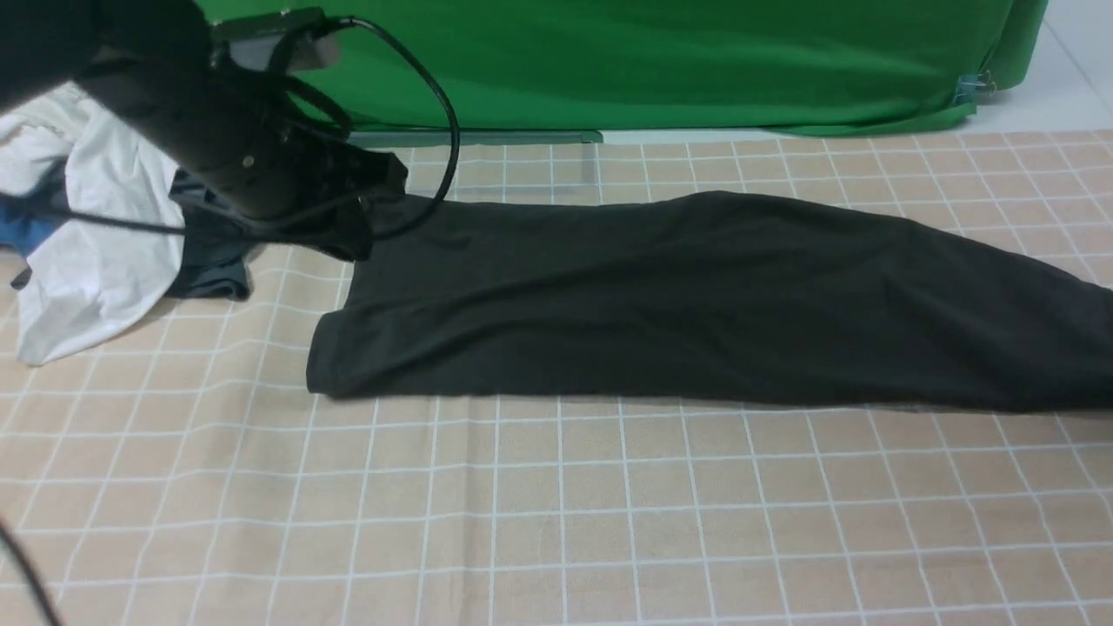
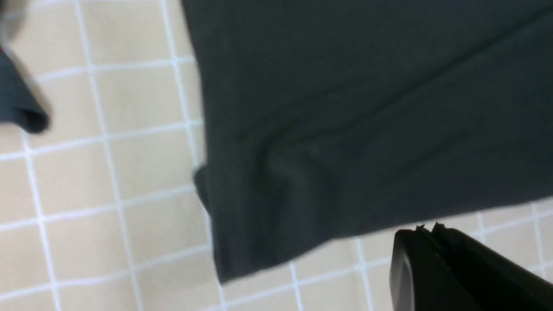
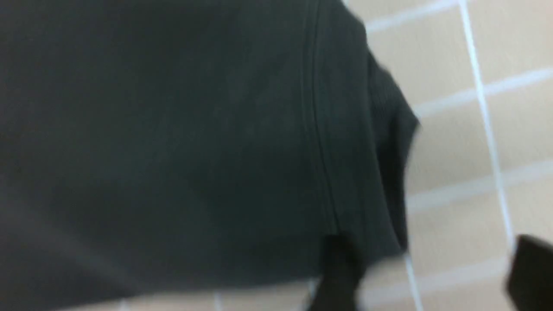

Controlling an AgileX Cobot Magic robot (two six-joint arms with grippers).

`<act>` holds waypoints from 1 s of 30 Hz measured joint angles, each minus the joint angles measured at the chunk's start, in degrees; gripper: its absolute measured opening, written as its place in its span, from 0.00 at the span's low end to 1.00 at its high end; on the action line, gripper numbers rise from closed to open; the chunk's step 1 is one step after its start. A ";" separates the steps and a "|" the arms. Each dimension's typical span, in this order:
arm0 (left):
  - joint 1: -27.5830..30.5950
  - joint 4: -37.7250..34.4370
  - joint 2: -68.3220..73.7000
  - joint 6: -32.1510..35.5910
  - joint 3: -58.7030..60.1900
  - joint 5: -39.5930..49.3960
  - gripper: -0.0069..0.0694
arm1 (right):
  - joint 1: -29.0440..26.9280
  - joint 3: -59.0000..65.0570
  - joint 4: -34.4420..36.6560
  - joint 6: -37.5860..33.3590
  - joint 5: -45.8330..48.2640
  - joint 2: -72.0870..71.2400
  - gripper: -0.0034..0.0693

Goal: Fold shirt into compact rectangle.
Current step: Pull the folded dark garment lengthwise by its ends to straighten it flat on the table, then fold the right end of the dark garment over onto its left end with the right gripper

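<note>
The shirt [image 1: 696, 296] lies flat on the table [image 1: 556, 522]. The left claw [image 2: 432, 227] is closed and empty. The right claw [image 3: 432, 276] is wide open at the shirt's edge and holds nothing.

Taking the gripper's [image 2: 427, 229] reach as twelve o'clock, the black shirt [image 2: 367, 108] spreads from ten to two, its hem just past the pressed-together fingertips, which hold nothing. Its corner [image 2: 242, 259] lies at nine on the checked cloth [image 2: 108, 194]. A blurred dark garment [image 2: 17, 103] sits farther out near ten, apart from the shirt.
</note>
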 joint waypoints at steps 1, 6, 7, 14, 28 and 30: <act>0.00 -0.12 -1.71 0.42 2.94 -0.96 0.11 | 0.22 0.00 0.05 0.00 -1.53 1.50 0.90; 0.00 -0.12 -5.51 1.79 10.62 -1.83 0.11 | 1.24 0.00 0.20 -0.05 -7.14 7.07 0.95; 0.00 0.01 -5.86 1.79 11.60 -1.82 0.11 | 1.31 0.00 0.20 -0.05 -7.65 7.61 0.95; 0.00 0.94 -8.28 1.94 15.57 -3.27 0.11 | 2.39 -0.39 0.66 -1.93 -10.40 9.12 0.63; 0.00 1.23 -8.37 2.06 15.69 -1.87 0.11 | 1.34 -4.46 -1.98 -2.89 -4.87 2.35 0.21; 0.00 1.23 -8.37 2.06 15.69 -1.87 0.11 | 1.41 -6.75 -1.98 -2.59 -4.18 0.31 0.21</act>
